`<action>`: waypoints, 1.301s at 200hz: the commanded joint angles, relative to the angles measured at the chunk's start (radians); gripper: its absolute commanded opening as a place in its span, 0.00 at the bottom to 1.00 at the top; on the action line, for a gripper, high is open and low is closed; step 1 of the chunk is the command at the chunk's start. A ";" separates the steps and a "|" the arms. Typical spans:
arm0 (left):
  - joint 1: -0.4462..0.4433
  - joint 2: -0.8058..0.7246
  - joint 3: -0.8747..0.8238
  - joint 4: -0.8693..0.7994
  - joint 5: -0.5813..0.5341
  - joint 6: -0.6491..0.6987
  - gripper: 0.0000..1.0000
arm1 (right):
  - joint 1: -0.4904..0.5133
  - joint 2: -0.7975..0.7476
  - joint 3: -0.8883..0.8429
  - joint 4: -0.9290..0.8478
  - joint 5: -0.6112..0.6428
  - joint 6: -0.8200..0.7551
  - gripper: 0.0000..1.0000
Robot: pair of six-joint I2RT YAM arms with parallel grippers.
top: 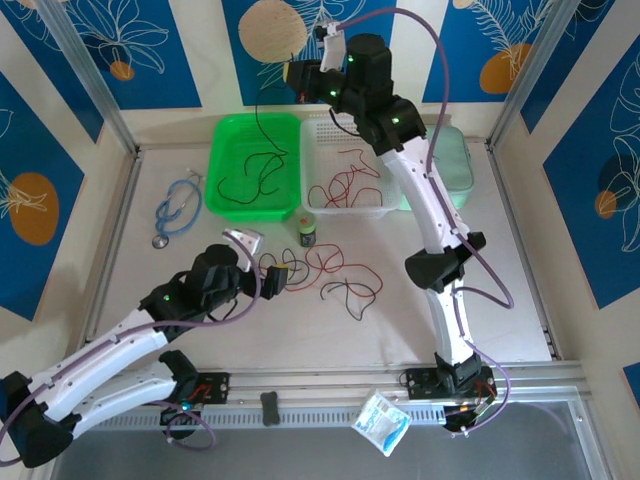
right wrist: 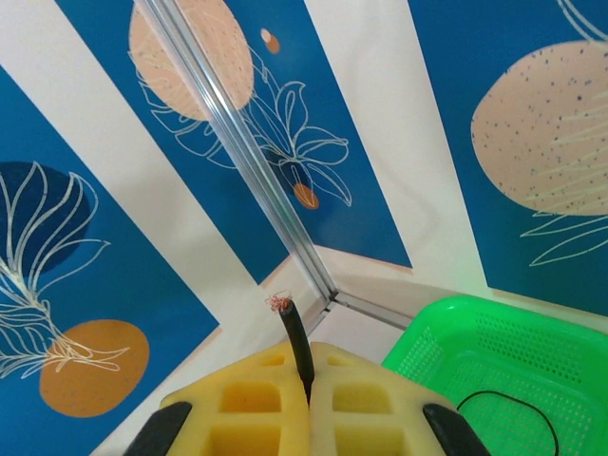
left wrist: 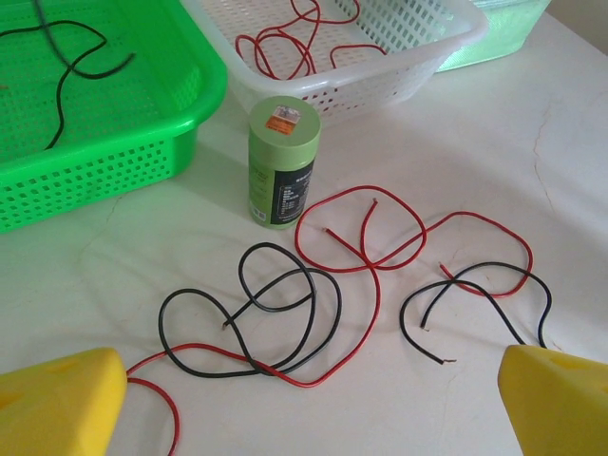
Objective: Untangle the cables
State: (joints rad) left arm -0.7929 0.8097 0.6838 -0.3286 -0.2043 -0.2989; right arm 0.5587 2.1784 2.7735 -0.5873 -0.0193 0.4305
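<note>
White tabletop [top: 392, 332] spreads rightward from cables [top: 325, 272] to rail [top: 522, 250].

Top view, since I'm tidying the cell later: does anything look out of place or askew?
Yes. A blue-and-white packet lies askew on the front rail, off the table. A blue stethoscope sits left of the green basket, unrelated to the cables tangled mid-table.

I'm seeing red cables [left wrist: 377, 294] and black cables [left wrist: 339, 306] on my white table [left wrist: 532, 123]. There's a bright green basket [left wrist: 95, 171] at ten o'clock and a white basket [left wrist: 399, 81] at twelve. Yellow pads [right wrist: 237, 418] frame a black cable [right wrist: 299, 342]. Behind it are blue panels [right wrist: 399, 123] with white leaves and orange circles.
</note>
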 commanded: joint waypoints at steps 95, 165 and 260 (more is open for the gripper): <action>0.003 -0.172 0.121 -0.226 -0.120 -0.037 1.00 | 0.078 0.343 -0.008 0.063 0.125 -0.127 0.00; 0.004 -0.142 0.207 -0.327 -0.196 -0.074 1.00 | 0.070 0.502 -0.033 -0.009 0.111 -0.088 0.02; 0.039 0.021 0.313 -0.521 -0.283 -0.224 0.93 | 0.064 0.500 -0.041 -0.070 0.065 -0.054 0.45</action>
State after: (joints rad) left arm -0.7826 0.8097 0.9539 -0.7662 -0.4561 -0.4633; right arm 0.6254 2.6972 2.7335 -0.6235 0.0742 0.3748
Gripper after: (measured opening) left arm 0.946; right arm 0.433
